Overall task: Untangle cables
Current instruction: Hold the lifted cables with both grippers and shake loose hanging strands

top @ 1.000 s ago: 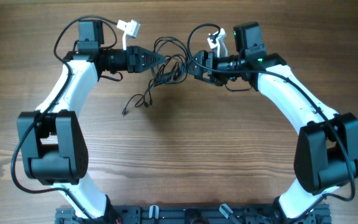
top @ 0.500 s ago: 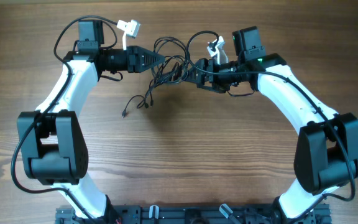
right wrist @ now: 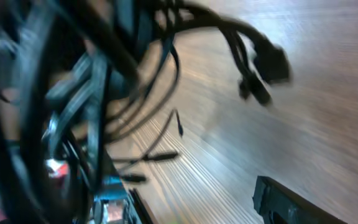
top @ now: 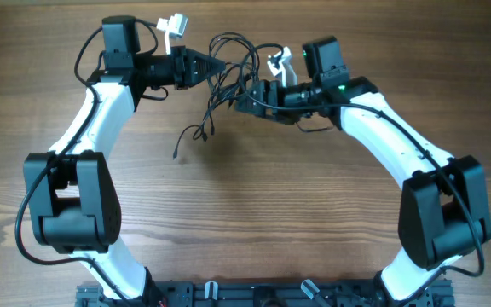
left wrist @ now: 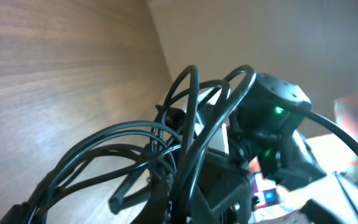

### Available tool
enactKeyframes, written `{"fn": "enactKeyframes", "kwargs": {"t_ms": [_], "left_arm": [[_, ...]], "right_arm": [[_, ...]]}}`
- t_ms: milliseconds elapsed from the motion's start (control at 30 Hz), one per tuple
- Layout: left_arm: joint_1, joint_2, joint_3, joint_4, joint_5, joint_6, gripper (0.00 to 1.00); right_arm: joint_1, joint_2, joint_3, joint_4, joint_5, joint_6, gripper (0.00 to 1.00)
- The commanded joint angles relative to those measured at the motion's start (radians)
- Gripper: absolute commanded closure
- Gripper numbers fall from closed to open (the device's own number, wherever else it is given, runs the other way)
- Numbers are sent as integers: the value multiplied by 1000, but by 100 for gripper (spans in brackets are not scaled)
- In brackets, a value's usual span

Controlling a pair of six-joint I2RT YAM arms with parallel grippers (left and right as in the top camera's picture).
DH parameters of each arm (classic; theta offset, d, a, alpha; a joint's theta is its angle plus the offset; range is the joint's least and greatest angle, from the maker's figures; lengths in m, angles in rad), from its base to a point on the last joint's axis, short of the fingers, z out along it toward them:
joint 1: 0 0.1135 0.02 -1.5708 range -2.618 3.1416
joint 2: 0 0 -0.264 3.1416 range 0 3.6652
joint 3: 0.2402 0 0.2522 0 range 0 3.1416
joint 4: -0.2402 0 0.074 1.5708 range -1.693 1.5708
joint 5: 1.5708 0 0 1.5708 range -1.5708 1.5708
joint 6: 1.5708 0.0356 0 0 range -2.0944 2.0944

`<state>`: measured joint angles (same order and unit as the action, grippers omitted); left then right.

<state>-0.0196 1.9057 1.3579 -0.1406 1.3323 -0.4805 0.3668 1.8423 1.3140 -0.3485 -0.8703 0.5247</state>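
Note:
The cables (top: 231,61) are a knot of thin black cords at the back middle of the table. Loose strands trail down to a plug end (top: 176,155) hanging above the wood. My left gripper (top: 217,66) comes in from the left and is shut on the cables. In the left wrist view the black loops of the cables (left wrist: 188,127) rise straight out of its jaws. My right gripper (top: 240,102) stands open just right of and below the knot. In the blurred right wrist view, cables (right wrist: 138,74) and plug ends (right wrist: 267,65) hang ahead, with one finger (right wrist: 291,200) at lower right.
White connectors with thicker wires sit on both wrists, one on the left (top: 172,25) and one on the right (top: 278,62). The right arm's camera housing with its green light (left wrist: 278,112) is right of the knot. Bare wooden tabletop (top: 254,205) fills the front.
My left gripper has moved toward the table's back with the cables, pulling the knot and trailing strands along. My right gripper has moved left, closer under the knot, still open.

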Motion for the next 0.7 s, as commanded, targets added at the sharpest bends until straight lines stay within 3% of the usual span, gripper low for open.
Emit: {"fn": "enactKeyframes", "kwargs": {"t_ms": [0, 233, 400, 533, 667], "left_arm": [[-3, -11, 2, 11, 16, -139, 96], [16, -11, 2, 26, -13, -146, 96], [14, -11, 2, -14, -5, 28, 96], [8, -11, 2, -135, -2, 242, 96], [8, -11, 2, -183, 40, 309, 96]], "right_arm": [[6, 17, 0, 68, 7, 88, 16], [1, 17, 0, 49, 17, 33, 15], [-35, 17, 0, 85, -49, 40, 15], [-68, 17, 0, 188, -146, 82, 15], [-79, 17, 0, 198, -112, 108, 16]]}}
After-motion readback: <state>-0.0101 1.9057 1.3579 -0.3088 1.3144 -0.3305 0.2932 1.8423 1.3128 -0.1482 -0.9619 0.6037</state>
